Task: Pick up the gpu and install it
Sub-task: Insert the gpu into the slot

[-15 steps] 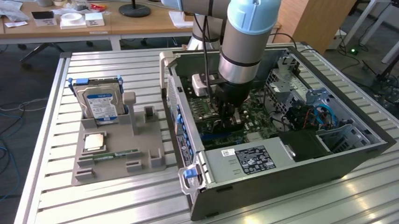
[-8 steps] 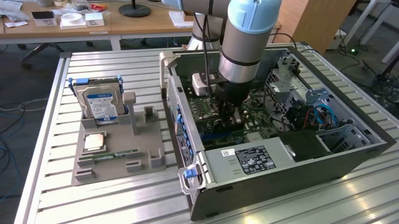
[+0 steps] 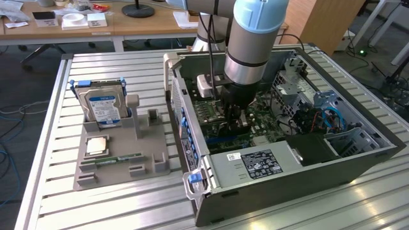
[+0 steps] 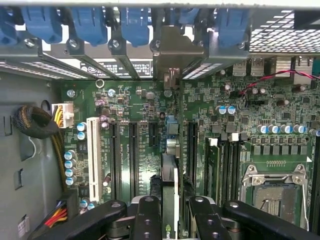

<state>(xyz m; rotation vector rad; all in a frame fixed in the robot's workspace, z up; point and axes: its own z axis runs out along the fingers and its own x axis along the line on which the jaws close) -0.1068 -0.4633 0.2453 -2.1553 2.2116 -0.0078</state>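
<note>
An open computer case [image 3: 281, 158] lies on a slatted metal table [image 3: 115, 201], with a grey parts tray [image 3: 121, 153] holding a hard drive [image 3: 102, 108] beside it. The gripper [image 4: 170, 210] reaches down into the case over the motherboard [image 4: 145, 120]. Its jaws are clamped on the gpu [image 4: 169, 185], which stands on edge between them, its metal bracket [image 4: 172, 55] at the case's rear slots.

case walls [image 3: 191, 120] around tool [image 4: 170, 207]

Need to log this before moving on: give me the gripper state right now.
Gripper: shut on the gpu, held edge-on over the motherboard slots inside the computer case.
</note>
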